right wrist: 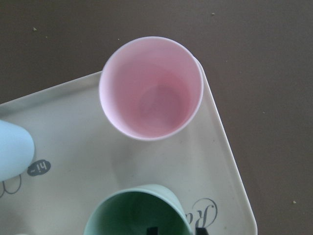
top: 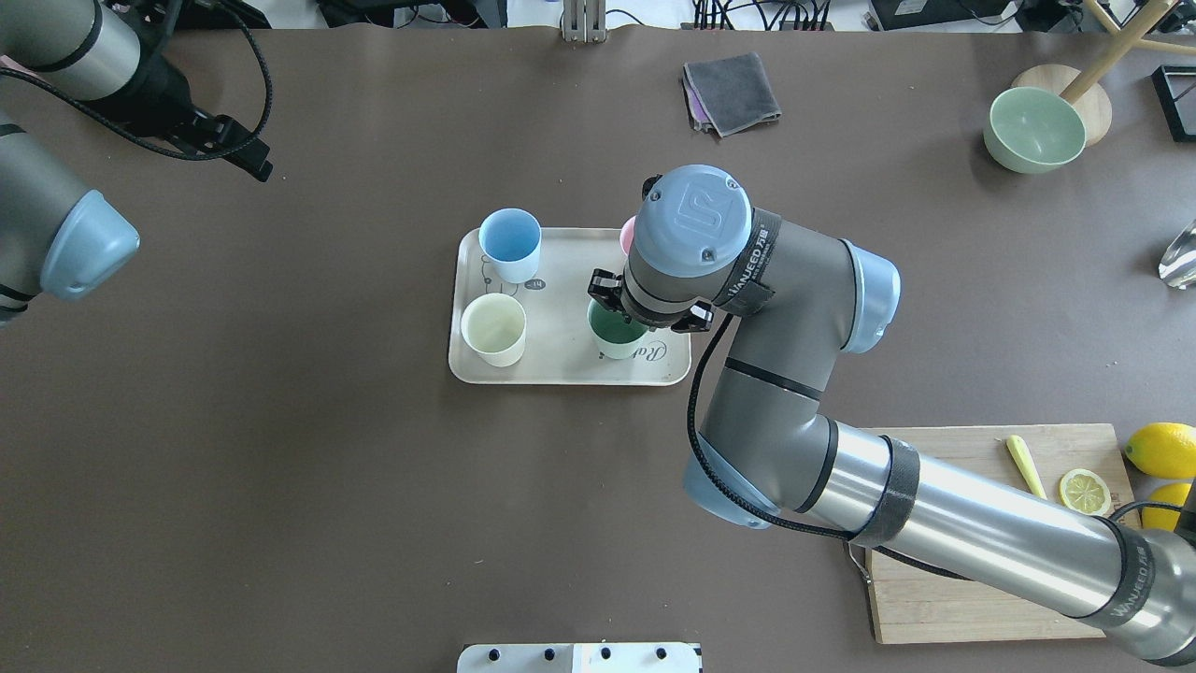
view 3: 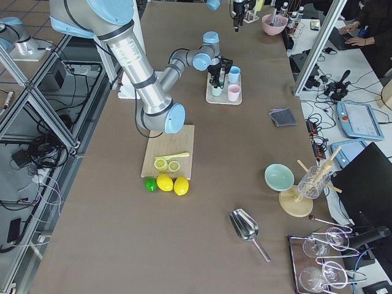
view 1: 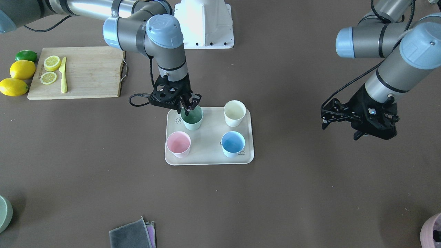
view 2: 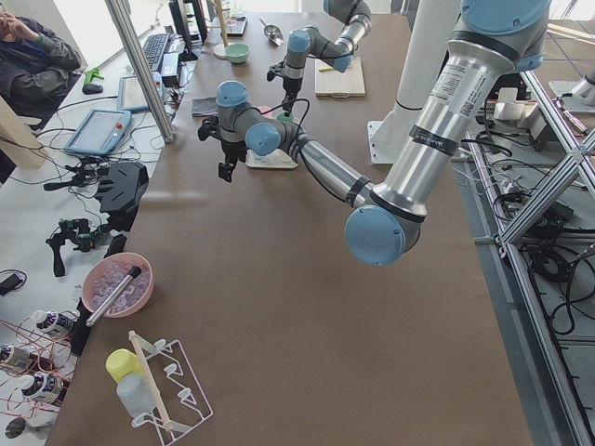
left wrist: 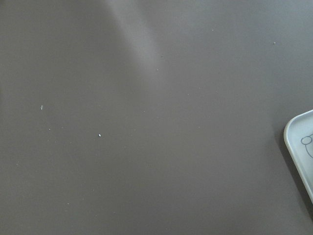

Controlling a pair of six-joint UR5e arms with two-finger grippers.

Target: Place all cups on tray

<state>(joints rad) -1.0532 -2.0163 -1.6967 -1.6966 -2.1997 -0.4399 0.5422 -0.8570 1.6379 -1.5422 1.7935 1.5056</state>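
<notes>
The beige tray [view 1: 206, 151] lies mid-table with four cups upright on it: cream-white [view 1: 234, 113], light blue [view 1: 233, 143], pink [view 1: 178, 144] and mint green [view 1: 192, 118]. My right gripper [view 1: 188, 106] hangs over the green cup, one finger inside it and one outside the rim, with a gap to the wall, and it is only just starting to open. The right wrist view shows the pink cup [right wrist: 151, 100] and the green cup's rim [right wrist: 137, 213]. My left gripper [view 1: 339, 131] is open and empty, well off to the side of the tray. The left wrist view shows only a tray corner [left wrist: 301, 152].
A wooden cutting board [view 1: 86, 72] with lemon slices and a yellow knife, plus whole lemons and a lime, lies on the robot's right. A folded grey cloth [view 1: 132, 234], a grey-green bowl [top: 1035, 128] and a mauve pot [view 1: 432, 234] stand along the far edge.
</notes>
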